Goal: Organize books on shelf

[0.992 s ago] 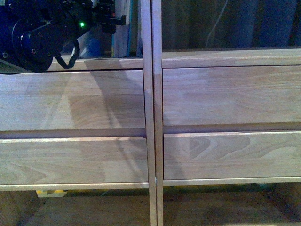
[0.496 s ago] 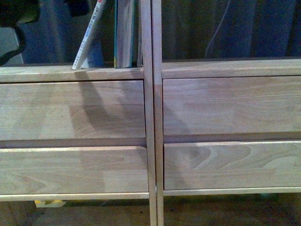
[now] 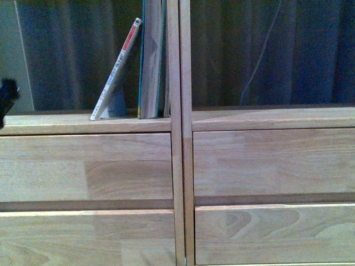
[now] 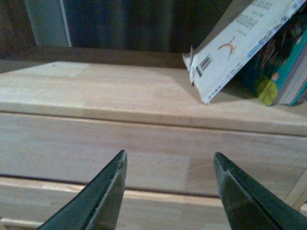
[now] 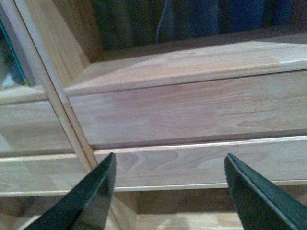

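Note:
The thin paperback (image 3: 117,69), white spine with a red patch, leans rightward against the taller teal book (image 3: 151,58), which stands upright against the middle post of the wood shelf (image 3: 83,123). In the left wrist view the paperback (image 4: 240,45) shows its barcode and leans on the teal book (image 4: 283,72). My left gripper (image 4: 168,160) is open and empty, in front of the drawer front below the shelf board, apart from the books. My right gripper (image 5: 170,165) is open and empty, facing the right bay's drawer fronts (image 5: 201,108).
A dark part of my left arm (image 3: 6,97) shows at the far left edge of the front view. Dark curtains (image 3: 266,50) hang behind the shelf. The right bay's board (image 3: 272,116) carries nothing. A cable (image 3: 260,50) hangs behind it.
The front view has risen: the shelf and books sit lower in frame. My left arm has drawn away from the books to the far left edge. The paperback stays leaning on the teal book.

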